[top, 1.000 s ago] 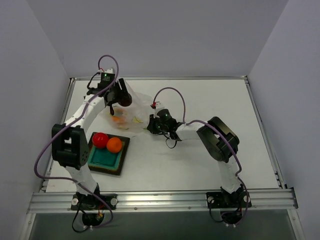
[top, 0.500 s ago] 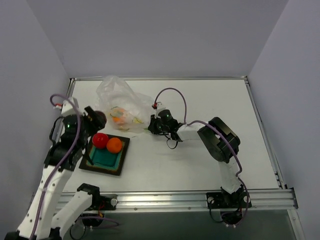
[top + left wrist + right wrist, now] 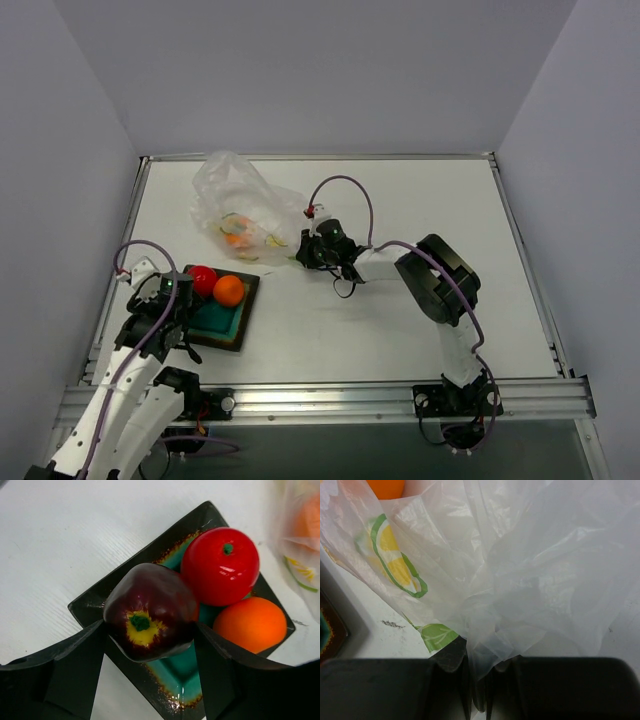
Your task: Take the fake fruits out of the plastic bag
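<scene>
A white tabletop (image 3: 400, 300) shut in by pale walls (image 3: 300, 70) is shown. Within the last second the left arm (image 3: 130, 370) has been swung away from the bag (image 3: 240, 190) and brought back over the dish (image 3: 162, 542) near the front left edge. A maroon fruit (image 3: 150, 612) is gripped between the left jaws over the dish's near corner; whether it already rests on the dish cannot be told. It is held close beside the red fruit (image 3: 220, 565) and orange fruit (image 3: 252, 625), which lie in the dish touching each other. The bag lies crumpled at the far left. Its near edge is pinched by the right jaws, which are clenched on the film and have not been moved. One bagged fruit (image 3: 235, 238), orange, is seen through the film. A third fruit is thus judged to be out and all but delivered. Release into the dish is called for next, and at least one more fruit is left to be fetched.
</scene>
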Available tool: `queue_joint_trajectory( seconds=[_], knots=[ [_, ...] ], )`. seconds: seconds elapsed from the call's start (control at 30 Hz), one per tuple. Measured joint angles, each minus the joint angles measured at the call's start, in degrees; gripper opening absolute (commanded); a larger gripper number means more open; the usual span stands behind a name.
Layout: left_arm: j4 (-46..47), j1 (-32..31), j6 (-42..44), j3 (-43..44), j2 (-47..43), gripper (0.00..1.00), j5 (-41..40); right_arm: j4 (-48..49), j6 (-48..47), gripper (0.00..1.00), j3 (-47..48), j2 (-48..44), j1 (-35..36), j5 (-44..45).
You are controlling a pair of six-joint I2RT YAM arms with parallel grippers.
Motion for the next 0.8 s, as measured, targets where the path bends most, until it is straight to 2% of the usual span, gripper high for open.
queue_joint_trajectory(
  seconds=[0.3,0.43,0.47,0.63,0.8],
  knots=[
    [4.4,0.0,-2.4,-5.1,5.5,0.48,0.3,0.0,0.0,0.06,0.0,0.0,-0.3,0.0],
    [4.9,0.0,-2.5,-5.1,5.5,0.79,0.3,0.0,0.0,0.06,0.0,0.0,-0.4,0.0],
    [4.8,0.0,-2.5,-5.1,5.3,0.82,0.3,0.0,0.0,0.06,0.0,0.0,-0.4,0.0],
    [4.3,0.0,-2.4,-4.7,2.8,0.84,0.4,0.0,0.0,0.06,0.0,0.0,-0.4,0.0],
    [3.8,0.0,-0.5,1.9,1.0,0.78,1.0,0.0,0.0,0.06,0.0,0.0,-0.4,0.0]
  ],
)
